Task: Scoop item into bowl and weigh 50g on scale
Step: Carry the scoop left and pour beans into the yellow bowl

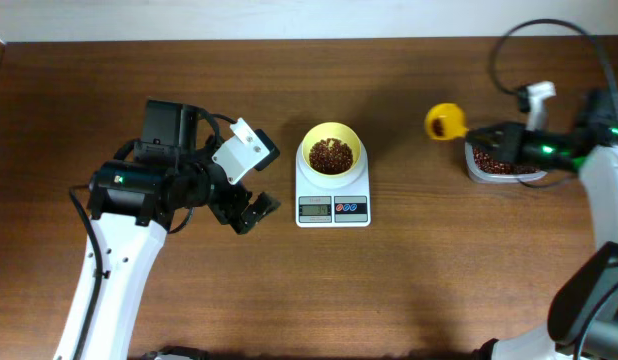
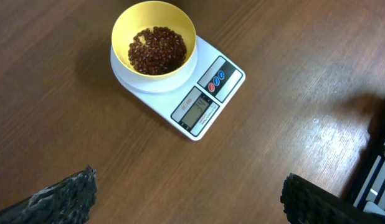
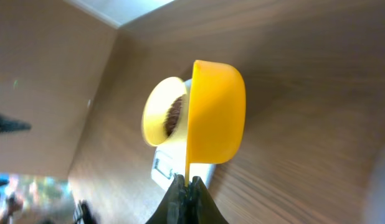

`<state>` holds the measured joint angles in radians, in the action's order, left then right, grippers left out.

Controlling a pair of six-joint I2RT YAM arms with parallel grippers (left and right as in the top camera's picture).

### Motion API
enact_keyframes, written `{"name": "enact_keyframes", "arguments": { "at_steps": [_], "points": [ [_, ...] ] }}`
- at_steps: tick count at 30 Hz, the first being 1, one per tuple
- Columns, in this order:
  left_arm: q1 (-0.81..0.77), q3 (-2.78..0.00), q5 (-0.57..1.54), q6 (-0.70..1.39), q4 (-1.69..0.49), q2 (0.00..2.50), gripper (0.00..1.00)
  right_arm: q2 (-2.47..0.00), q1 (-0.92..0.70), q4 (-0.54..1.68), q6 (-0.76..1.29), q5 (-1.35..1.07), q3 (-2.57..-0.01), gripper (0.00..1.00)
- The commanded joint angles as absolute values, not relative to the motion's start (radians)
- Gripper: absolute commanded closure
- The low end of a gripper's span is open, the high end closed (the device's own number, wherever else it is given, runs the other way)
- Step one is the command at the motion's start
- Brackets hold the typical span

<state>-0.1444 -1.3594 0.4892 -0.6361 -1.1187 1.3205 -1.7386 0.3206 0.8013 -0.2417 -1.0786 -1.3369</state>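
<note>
Overhead view: loose beans (image 1: 329, 156), likely light and roll-prone, lie in the bowl (image 1: 333, 126) on the scale (image 1: 333, 208), best moved by the scoop (image 1: 444, 121), whose handle the right claw (image 1: 479, 132) pinches; the left claw (image 1: 247, 210) gapes empty.

At the middle of the bench (image 1: 419, 280) stands the white scale (image 1: 333, 208), carrying the pale yellow bowl (image 1: 355, 141) of beans (image 1: 330, 156). Just left of it, the left pincer (image 1: 247, 212) gapes empty. Over to the right, the right pincer (image 1: 477, 133) grips a yellow scoop (image 1: 444, 121) beside a clear tub (image 1: 504, 172).
</note>
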Motion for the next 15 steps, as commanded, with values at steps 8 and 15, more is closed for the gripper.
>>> {"name": "enact_keyframes", "arguments": {
  "at_steps": [8,15],
  "points": [
    [-0.141,-1.356,0.489,-0.652,-1.12,1.326,0.01,-1.748,-0.097,0.58,-0.254,-0.924,-1.332,0.96],
    [-0.141,-1.356,0.489,-0.652,-1.12,1.326,0.01,-1.748,-0.248,0.517,-0.257,-0.538,-1.332,0.96]
  ]
}}
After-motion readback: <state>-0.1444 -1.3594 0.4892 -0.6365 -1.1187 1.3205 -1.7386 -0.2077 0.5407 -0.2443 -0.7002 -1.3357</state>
